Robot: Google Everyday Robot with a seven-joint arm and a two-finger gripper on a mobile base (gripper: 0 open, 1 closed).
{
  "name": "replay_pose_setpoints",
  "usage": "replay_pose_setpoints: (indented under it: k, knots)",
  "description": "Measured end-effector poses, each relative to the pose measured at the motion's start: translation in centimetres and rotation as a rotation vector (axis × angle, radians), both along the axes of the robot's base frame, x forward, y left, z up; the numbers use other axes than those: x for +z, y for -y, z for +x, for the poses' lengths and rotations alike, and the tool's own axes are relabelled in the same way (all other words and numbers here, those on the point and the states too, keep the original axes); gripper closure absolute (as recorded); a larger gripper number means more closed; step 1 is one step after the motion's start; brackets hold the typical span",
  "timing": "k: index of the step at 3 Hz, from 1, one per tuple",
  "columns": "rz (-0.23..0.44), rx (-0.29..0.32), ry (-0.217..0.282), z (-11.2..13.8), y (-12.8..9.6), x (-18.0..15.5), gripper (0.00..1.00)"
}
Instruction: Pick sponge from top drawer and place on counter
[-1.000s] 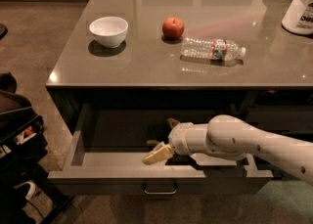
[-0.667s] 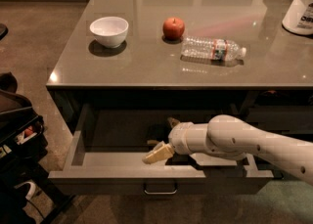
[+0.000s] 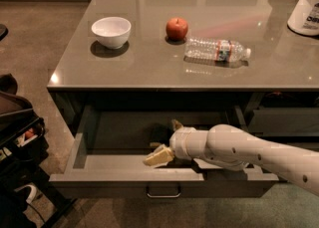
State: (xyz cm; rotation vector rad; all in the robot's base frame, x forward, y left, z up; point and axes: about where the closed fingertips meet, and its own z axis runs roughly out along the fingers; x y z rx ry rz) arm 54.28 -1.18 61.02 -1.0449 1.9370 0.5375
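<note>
The top drawer (image 3: 119,178) is pulled open below the counter (image 3: 149,67). My white arm reaches into it from the right. My gripper (image 3: 167,141) is inside the drawer, just above its floor near the middle, and is open. One pale fingertip (image 3: 158,157) points toward the drawer front and the other (image 3: 176,124) toward the back. A small dark shape with a yellowish edge lies between them; I cannot tell whether it is the sponge. No sponge shows clearly anywhere else.
On the counter stand a white bowl (image 3: 111,31), a red apple (image 3: 177,28), a clear plastic bottle (image 3: 217,51) lying on its side, and a white tub (image 3: 306,9) at the far right. A dark cart (image 3: 17,137) stands on the floor at left.
</note>
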Motion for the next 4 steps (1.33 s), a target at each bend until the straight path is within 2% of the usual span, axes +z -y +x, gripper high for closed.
replay_pose_setpoints:
  k: [1, 4]
  knots:
    - [0.0, 0.0, 0.0, 0.0, 0.0, 0.0, 0.18]
    - [0.0, 0.0, 0.0, 0.0, -0.01, 0.0, 0.87]
